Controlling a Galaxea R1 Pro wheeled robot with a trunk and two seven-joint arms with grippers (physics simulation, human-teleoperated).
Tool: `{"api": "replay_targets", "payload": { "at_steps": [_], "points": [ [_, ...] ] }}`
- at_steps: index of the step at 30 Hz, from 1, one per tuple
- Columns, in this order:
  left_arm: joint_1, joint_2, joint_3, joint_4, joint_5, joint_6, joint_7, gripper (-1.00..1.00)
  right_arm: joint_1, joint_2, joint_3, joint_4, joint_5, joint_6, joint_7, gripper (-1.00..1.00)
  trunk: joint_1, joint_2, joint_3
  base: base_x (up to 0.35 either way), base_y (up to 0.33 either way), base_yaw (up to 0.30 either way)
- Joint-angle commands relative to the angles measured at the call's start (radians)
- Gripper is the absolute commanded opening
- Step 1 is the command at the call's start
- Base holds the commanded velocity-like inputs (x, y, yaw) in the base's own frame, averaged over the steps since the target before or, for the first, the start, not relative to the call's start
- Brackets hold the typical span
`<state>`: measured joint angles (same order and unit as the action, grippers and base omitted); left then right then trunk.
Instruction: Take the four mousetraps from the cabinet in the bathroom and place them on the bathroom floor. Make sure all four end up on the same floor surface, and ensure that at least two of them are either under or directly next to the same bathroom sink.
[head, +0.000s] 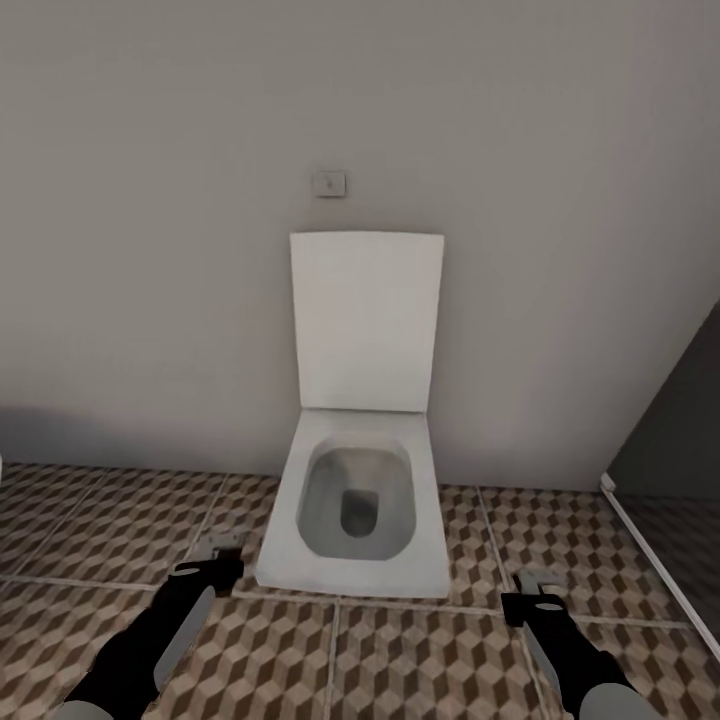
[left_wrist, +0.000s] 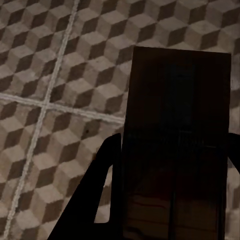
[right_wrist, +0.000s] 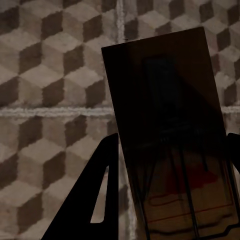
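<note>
In front of the toilet (head: 355, 500), I have the robot facing a plain grey wall, with the bathroom floor (head: 110, 530) spread out below both arms.

Left gripper (head: 215, 560): the left wrist view shows its dark fingers (left_wrist: 102, 200) set on either side of a flat dark brown mousetrap (left_wrist: 177, 145), which juts forward over the cube-patterned tiles. I judge the jaws closed onto the board, narrow gap, load secured.

Right gripper (head: 530, 590): the right wrist view shows the same arrangement, a second mousetrap (right_wrist: 167, 125) held between the fingers (right_wrist: 95, 200), its wire parts and red markings visible near the gripper. Jaws closed onto it as well.

Status, as I judge it: two of four traps are in hand and clear of the floor; neither is placed. No trap lies on the visible tiles, and I cannot tell where the other two are. The white vanity and the wooden cabinet are outside these views.

Remaining: turn toward the sink, set these two down beside or under it, then account for the other two on the same tiled surface.
</note>
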<state>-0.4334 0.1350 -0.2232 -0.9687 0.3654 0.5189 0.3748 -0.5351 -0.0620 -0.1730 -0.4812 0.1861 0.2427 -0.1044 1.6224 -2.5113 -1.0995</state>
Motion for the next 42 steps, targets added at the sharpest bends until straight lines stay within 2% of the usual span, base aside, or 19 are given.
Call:
{"api": "replay_targets", "payload": {
  "at_steps": [1, 12, 18, 28, 42],
  "points": [
    [-0.001, 0.001, -0.005, 0.000, 0.008, 0.003, 0.013, -1.00, 0.000, 0.001, -0.003, -0.002, 0.009, 0.006, 0.002, -1.00, 0.000, 0.000, -0.001, 0.196, 0.197, 0.000],
    [-0.001, 0.002, -0.005, 0.001, 0.007, 0.003, 0.013, -1.00, 0.000, 0.001, -0.002, -0.002, 0.013, 0.008, 0.003, -1.00, 0.000, 0.000, -0.001, 0.190, 0.154, 0.000],
    [-0.001, 0.001, -0.005, 0.001, 0.009, 0.003, 0.013, -1.00, 0.000, 0.000, -0.004, -0.002, 0.013, 0.016, 0.006, -1.00, 0.000, 0.000, -0.001, 0.024, 0.014, -0.025],
    [-0.001, 0.000, -0.005, 0.001, 0.009, 0.003, 0.013, -1.00, 0.000, 0.000, -0.006, -0.002, 0.013, 0.019, 0.002, -1.00, 0.000, 0.000, -0.001, 0.002, 0.001, -0.193],
    [-0.001, 0.000, -0.001, 0.000, 0.012, 0.004, 0.012, -1.00, 0.000, 0.000, -0.004, -0.002, 0.017, 0.012, -0.002, -1.00, 0.000, 0.000, -0.001, 0.000, 0.000, -0.015]
  ]
}}
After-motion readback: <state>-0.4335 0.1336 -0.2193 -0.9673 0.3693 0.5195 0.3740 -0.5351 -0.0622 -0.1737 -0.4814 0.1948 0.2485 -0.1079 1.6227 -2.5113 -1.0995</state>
